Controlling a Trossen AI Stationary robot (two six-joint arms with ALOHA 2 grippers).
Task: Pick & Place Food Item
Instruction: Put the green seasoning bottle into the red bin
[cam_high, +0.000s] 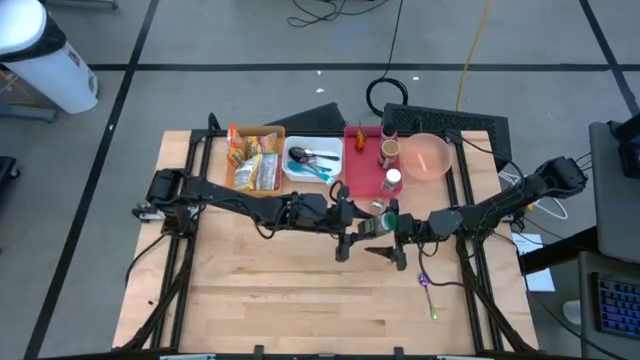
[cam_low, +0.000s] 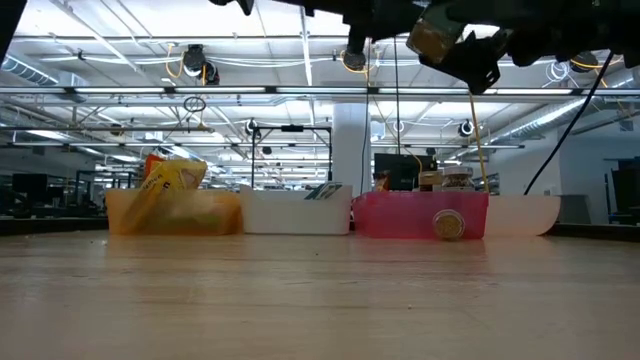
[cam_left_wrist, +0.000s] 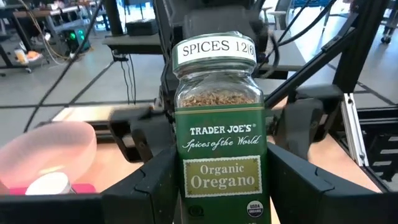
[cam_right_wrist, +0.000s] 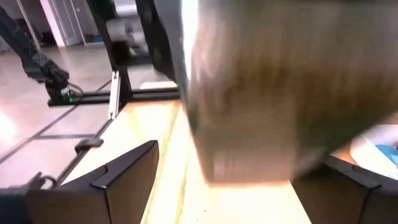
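A glass jar of oregano (cam_left_wrist: 221, 143) with a green label and green lid is held high above the table's middle (cam_high: 381, 223); in the low view the jar (cam_low: 436, 36) shows at the top. My left gripper (cam_left_wrist: 224, 183) is shut on it, reaching in level from the table's left (cam_high: 347, 216). My right gripper (cam_right_wrist: 239, 186) comes level from the right (cam_high: 400, 228) and stands open, one finger (cam_right_wrist: 127, 180) on either side of the blurred jar (cam_right_wrist: 249, 93) without touching it. My left gripper pinches the jar's labelled lower body (cam_left_wrist: 185, 186) between its two fingers (cam_left_wrist: 158, 183), one on each side. The fingers come level from the table's left. The jar sits lid up between them, lifted well clear of the table.
Along the far edge stand an orange bin (cam_high: 270, 130) with snack packets, a white bin (cam_high: 312, 143) with utensils, a red bin (cam_high: 362, 172) with jars, and a pink bowl (cam_high: 428, 157). A small purple and green thing (cam_high: 428, 290) lies near right. The near half is bare wood.
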